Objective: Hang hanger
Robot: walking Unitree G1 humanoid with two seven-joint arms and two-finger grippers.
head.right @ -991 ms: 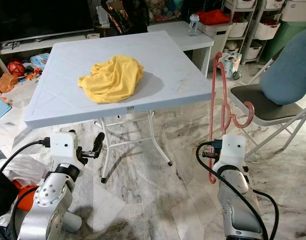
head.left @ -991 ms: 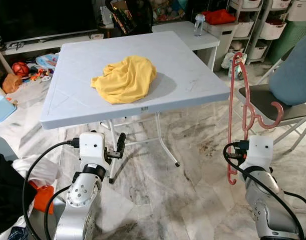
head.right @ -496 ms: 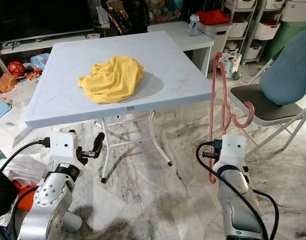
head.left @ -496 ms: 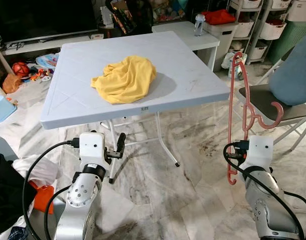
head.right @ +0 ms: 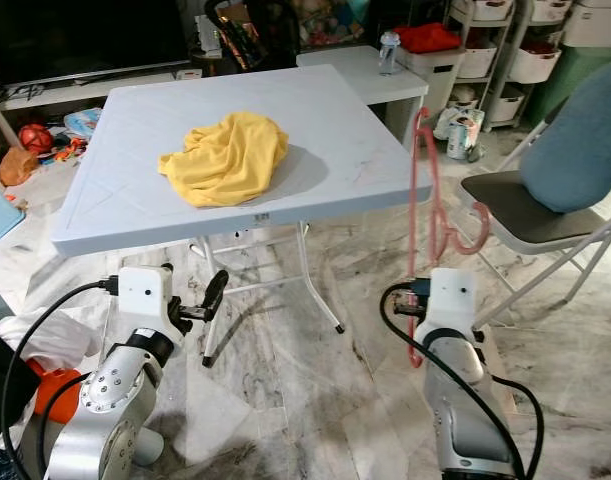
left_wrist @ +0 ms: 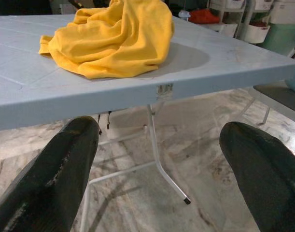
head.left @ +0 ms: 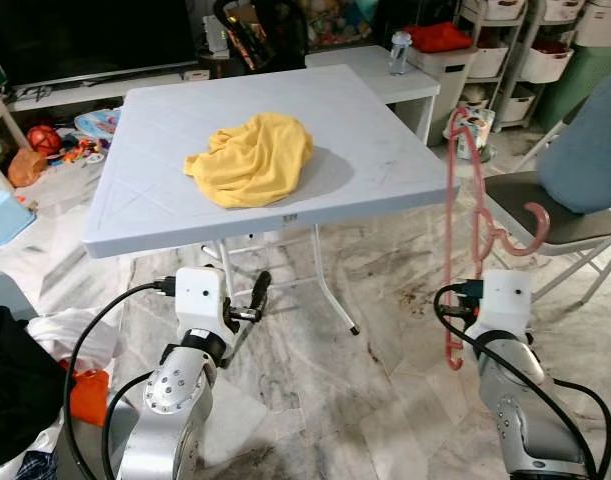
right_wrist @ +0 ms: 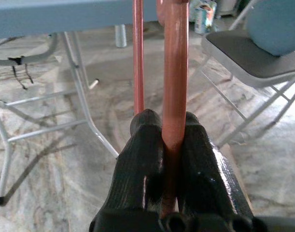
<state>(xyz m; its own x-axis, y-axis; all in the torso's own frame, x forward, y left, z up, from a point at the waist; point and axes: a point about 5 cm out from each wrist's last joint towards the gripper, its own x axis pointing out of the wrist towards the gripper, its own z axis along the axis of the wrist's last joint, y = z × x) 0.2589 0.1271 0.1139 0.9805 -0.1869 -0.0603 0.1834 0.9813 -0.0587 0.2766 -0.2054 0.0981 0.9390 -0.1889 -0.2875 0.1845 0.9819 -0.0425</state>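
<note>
Right tool clenched on the thin pink plastic hanger, held upright off the right edge of the pale blue folding counter, long axis vertical, hook end pointing toward the grey folding chair. Left tool released and empty, low before the counter's near edge, facing the crumpled yellow cloth. No rail or rod visible to hang on; right arm plainly the nearer one.

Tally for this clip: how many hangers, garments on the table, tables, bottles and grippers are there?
Pink hanger: 1
Yellow garment: 1
Tables: 2, grey folding table and white side table
Bottle: 1
Grippers: 2, left gripper and right gripper
Total: 7
</note>
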